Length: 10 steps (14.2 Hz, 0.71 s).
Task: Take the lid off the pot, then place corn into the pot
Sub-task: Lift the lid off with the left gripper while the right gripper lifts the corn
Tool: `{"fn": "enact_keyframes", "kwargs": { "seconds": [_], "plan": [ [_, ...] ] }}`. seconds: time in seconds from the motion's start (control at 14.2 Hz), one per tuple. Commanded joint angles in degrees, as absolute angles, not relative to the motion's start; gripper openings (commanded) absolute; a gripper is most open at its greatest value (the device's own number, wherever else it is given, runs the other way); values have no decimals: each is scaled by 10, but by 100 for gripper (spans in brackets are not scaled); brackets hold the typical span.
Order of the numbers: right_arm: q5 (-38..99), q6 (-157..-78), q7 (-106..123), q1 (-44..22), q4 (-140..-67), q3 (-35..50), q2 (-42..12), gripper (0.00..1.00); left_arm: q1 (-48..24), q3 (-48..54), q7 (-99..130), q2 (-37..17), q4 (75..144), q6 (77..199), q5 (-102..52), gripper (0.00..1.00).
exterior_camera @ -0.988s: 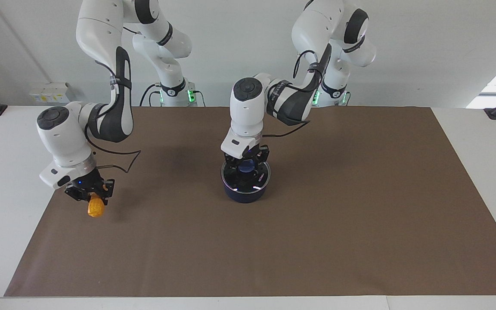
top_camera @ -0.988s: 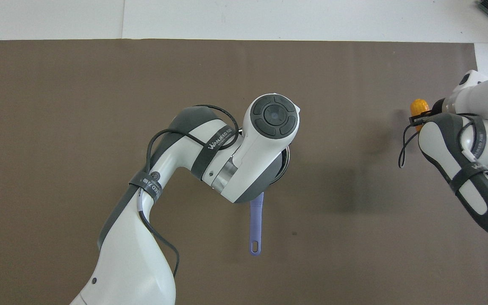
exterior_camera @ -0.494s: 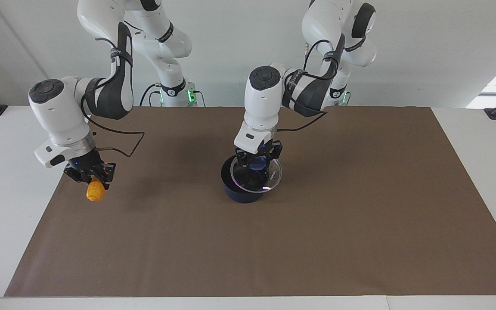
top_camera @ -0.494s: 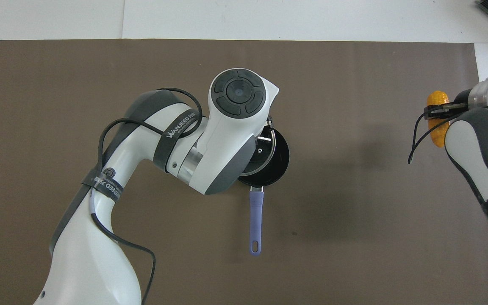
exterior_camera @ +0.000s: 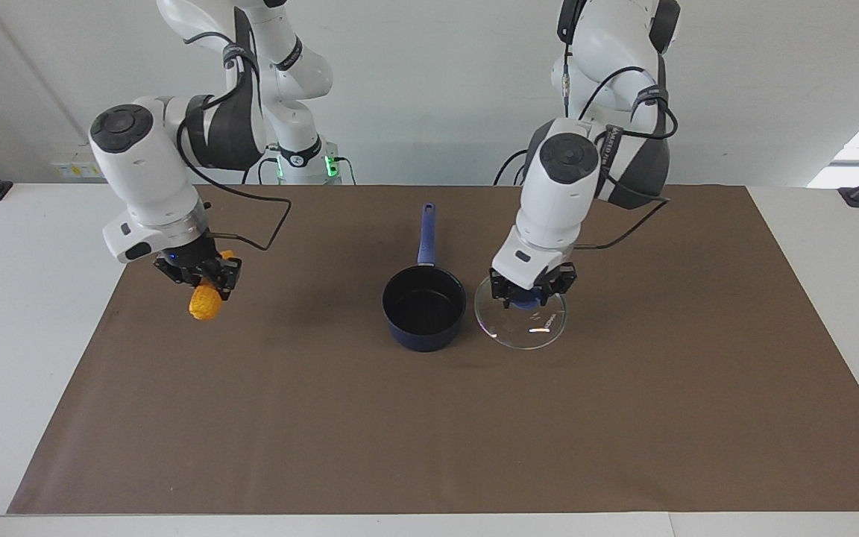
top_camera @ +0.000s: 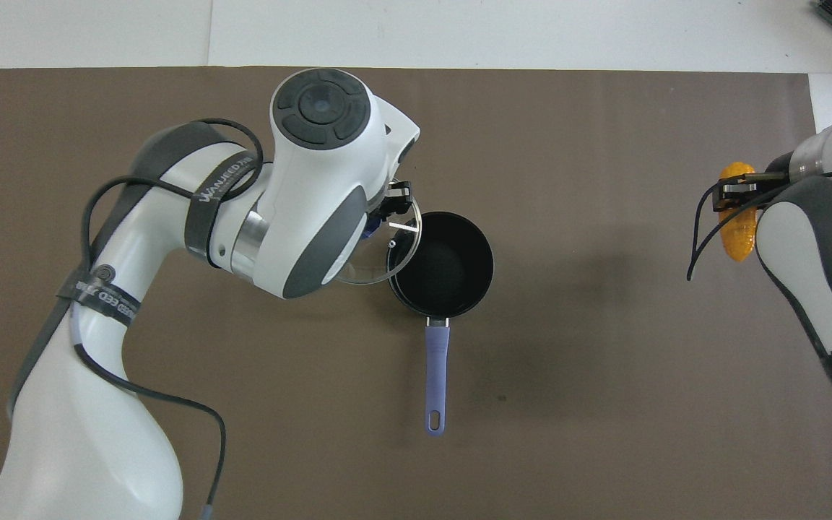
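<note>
The navy pot (exterior_camera: 424, 307) stands open in the middle of the brown mat, its black inside bare; it also shows in the overhead view (top_camera: 442, 264), with its blue handle (top_camera: 436, 377) pointing toward the robots. My left gripper (exterior_camera: 532, 292) is shut on the blue knob of the glass lid (exterior_camera: 521, 322) and holds it in the air beside the pot, toward the left arm's end. The lid (top_camera: 394, 245) partly shows under the arm from above. My right gripper (exterior_camera: 200, 274) is shut on the corn (exterior_camera: 203, 304), held above the mat near the right arm's end; the corn (top_camera: 738, 222) shows in the overhead view too.
The brown mat (exterior_camera: 623, 418) covers most of the white table (exterior_camera: 19, 298). Nothing else lies on the mat.
My left gripper lifted the lid off the pot and carried it sideways toward the left arm's end. My right gripper rose with the corn and moved toward the pot.
</note>
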<state>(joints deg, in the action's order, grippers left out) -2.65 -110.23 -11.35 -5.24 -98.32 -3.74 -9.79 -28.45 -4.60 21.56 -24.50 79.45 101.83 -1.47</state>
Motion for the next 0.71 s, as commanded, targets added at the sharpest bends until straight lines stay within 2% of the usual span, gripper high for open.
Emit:
{"fn": "enact_keyframes", "kwargs": {
  "seconds": [0.0, 0.21, 0.49, 0.64],
  "plan": [
    [-39, -1095, -187, -85, -983, -36, -93, 0, -238, -40, 136, -197, 868, 1031, -18, 0],
    [-39, -1096, -289, -136, -984, -35, -88, 0, -189, -40, 38, -161, 936, 1079, -19, 0],
    [-25, -1106, -371, -171, -984, -30, -87, 0, -132, -40, -55, -115, 1039, 1153, -19, 0],
    [-25, -1133, -406, -195, -986, -22, -91, 0, -106, -40, -104, -93, 1088, 1193, -20, 0]
  ]
}}
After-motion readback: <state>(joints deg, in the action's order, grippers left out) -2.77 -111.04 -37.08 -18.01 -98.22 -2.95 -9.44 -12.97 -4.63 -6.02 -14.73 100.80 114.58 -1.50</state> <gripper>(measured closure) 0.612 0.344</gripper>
